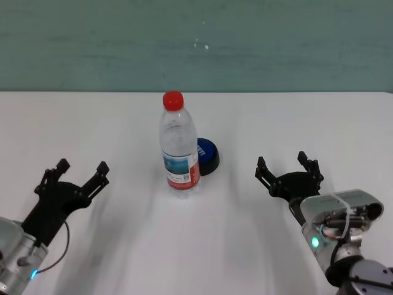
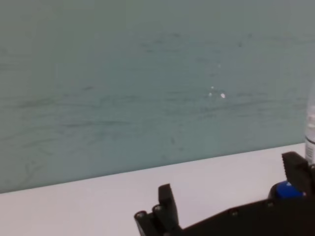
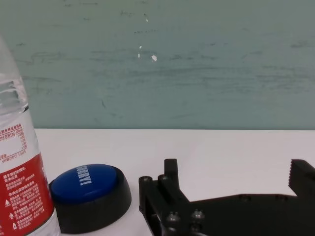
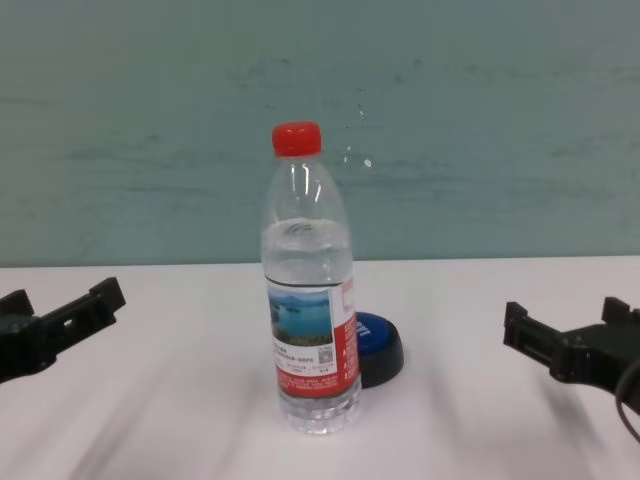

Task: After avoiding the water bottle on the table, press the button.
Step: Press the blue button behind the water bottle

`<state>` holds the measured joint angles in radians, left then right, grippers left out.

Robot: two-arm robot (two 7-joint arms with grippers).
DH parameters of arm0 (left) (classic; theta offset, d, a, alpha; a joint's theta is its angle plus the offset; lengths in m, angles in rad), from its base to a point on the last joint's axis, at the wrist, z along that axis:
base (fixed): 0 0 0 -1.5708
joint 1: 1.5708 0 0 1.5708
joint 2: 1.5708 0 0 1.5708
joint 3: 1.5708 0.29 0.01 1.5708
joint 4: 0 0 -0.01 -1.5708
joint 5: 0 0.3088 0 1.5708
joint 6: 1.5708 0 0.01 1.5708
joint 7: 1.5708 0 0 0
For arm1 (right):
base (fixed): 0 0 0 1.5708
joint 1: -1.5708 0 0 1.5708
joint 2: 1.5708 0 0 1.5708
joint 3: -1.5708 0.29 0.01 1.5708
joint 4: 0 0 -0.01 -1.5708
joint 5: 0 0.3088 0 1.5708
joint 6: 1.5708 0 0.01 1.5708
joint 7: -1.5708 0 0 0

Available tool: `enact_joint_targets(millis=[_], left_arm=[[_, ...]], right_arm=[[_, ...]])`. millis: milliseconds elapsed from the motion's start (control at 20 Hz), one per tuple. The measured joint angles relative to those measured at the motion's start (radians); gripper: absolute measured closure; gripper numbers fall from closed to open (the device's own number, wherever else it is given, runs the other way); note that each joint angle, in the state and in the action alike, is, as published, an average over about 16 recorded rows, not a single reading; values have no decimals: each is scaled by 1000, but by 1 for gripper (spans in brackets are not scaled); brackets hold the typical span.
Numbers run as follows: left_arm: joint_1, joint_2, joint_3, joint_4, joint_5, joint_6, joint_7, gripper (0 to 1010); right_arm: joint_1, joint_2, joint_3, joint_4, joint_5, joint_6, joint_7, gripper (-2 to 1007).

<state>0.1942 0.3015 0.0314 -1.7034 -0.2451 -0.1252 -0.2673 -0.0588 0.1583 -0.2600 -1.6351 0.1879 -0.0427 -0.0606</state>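
Observation:
The water bottle (image 1: 179, 147) stands upright on the white table (image 1: 295, 117), near its middle; it also shows in the chest view (image 4: 309, 300) and the right wrist view (image 3: 19, 182). The blue button (image 1: 207, 156) on its black base sits just behind and right of the bottle, partly hidden by it; it shows in the chest view (image 4: 380, 345) and the right wrist view (image 3: 88, 194). My left gripper (image 1: 80, 175) is open, low at the left, well clear of the bottle. My right gripper (image 1: 287, 167) is open, to the right of the button, a short gap away.
A teal wall (image 1: 196, 43) rises behind the table's far edge. Bare tabletop lies between my left gripper and the bottle.

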Motion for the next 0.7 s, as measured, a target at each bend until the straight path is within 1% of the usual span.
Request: enact_joint_targets(millis=[300,550,700], left_arm=[[26,10,7,-22,5,-25,-8,0],[41,12,16,-33,18,-44,-10,0],[45,12,23,-37,28,-49,-8,0]], right_arm=[[0,0,0,0,0,0,0,1],[0,0,0,0,0,0,0,1],[0,0,0,0,0,0,0,1]])
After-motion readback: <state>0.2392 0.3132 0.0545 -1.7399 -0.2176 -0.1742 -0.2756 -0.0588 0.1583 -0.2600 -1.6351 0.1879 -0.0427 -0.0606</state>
